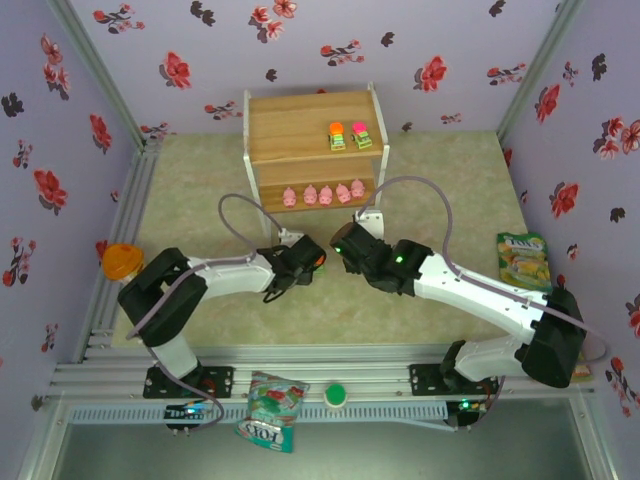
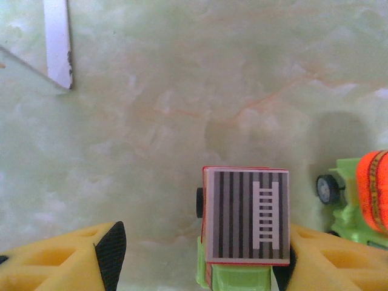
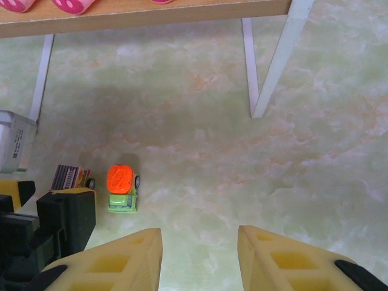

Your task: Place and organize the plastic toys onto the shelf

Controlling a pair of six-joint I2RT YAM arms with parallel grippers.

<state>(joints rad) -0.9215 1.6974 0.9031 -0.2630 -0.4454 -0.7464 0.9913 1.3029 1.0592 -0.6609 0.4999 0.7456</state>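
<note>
— Flowery wallpaper all round, pale green marbled table (image 1: 440, 180)... so how far along is this one?

— Mostly done, I reckon. The shelf (image 1: 300, 125) stands at the middle of the table's far edge. All five pink pigs (image 1: 324, 194) are lined up in a row on its lower board. Two cars sit side by side on the top board, an orange-topped car (image 1: 337, 135) and a pink-topped car (image 1: 359, 133).

— What's left then?

— Two cars down on the table, about its middle, just on the near side of the shelf. The ladder-roof car (image 2: 245, 215) sits inside the left tool (image 2: 200, 251). Its jaws are apart, one pad is against the car and the other is well off, so it's not clamped yet. The orange-drum car (image 3: 123, 188) is just beside it, untouched. The right tool (image 3: 200, 254) hangs close by, open with nothing in it.

— So two trips to go?

— That's my guess: ladder car up top first, then the drum one.
</note>
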